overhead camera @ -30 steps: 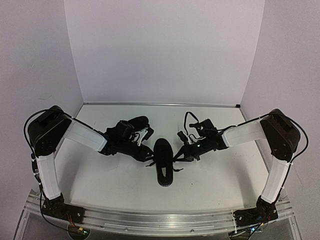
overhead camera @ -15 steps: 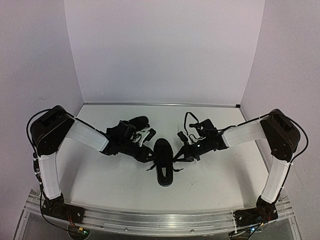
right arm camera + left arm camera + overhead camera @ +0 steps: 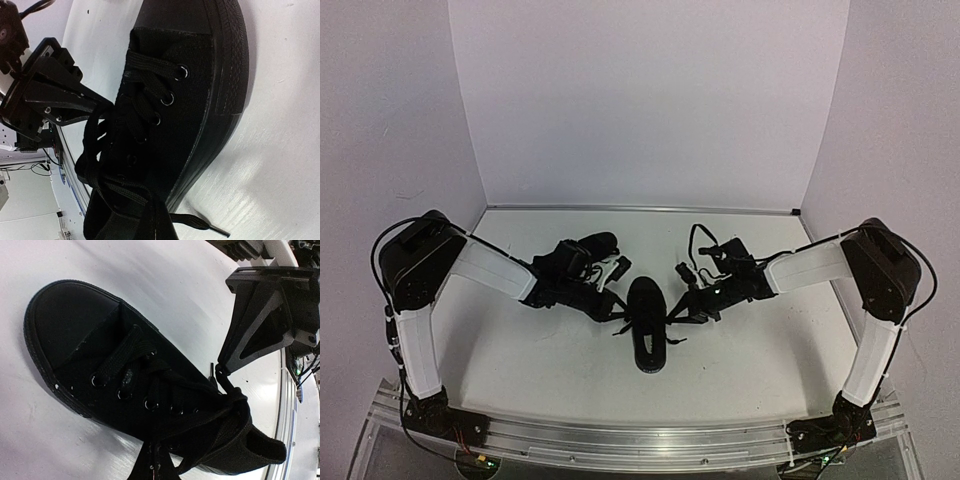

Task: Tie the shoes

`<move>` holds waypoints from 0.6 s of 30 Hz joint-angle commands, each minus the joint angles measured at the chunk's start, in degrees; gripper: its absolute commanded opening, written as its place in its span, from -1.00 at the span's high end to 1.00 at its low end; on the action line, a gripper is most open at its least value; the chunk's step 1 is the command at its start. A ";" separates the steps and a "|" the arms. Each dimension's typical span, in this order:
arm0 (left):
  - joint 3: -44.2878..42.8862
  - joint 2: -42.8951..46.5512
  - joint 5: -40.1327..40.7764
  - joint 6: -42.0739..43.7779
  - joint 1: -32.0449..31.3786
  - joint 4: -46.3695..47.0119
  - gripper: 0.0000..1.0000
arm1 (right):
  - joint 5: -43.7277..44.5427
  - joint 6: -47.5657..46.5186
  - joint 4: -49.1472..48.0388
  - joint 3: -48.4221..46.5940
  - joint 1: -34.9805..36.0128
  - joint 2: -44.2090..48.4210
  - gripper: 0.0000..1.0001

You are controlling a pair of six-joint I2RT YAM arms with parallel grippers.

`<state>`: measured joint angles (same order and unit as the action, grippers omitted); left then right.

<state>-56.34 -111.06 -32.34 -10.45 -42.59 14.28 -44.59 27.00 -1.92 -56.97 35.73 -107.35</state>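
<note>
A black shoe (image 3: 647, 322) is seen lying in the middle of the table (image 3: 520, 350), its toe pointed away from the arm bases and its laces (image 3: 125, 352) undone at the ankle end. It is flanked by 2 grippers. The left gripper (image 3: 106, 104) is pressed shut on the laces at the shoe's left side, and the right gripper (image 3: 220, 371) is likewise pinched closed on the laces at the opposite side. A second shoe (image 3: 597, 243) is partly hidden behind the left arm.
</note>
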 commanded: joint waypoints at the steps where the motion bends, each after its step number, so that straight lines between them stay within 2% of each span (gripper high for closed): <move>1: 0.13 6.01 6.35 2.86 -0.05 -3.19 1.00 | 1.54 -1.15 0.43 0.52 -0.64 3.69 1.00; 18: 1.67 9.63 13.87 4.77 0.04 -6.74 1.00 | 4.04 -2.18 1.89 4.51 -2.65 5.89 1.00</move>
<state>-54.81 -104.32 -22.01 -7.10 -42.81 8.76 -42.33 25.98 -1.22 -53.53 33.67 -104.25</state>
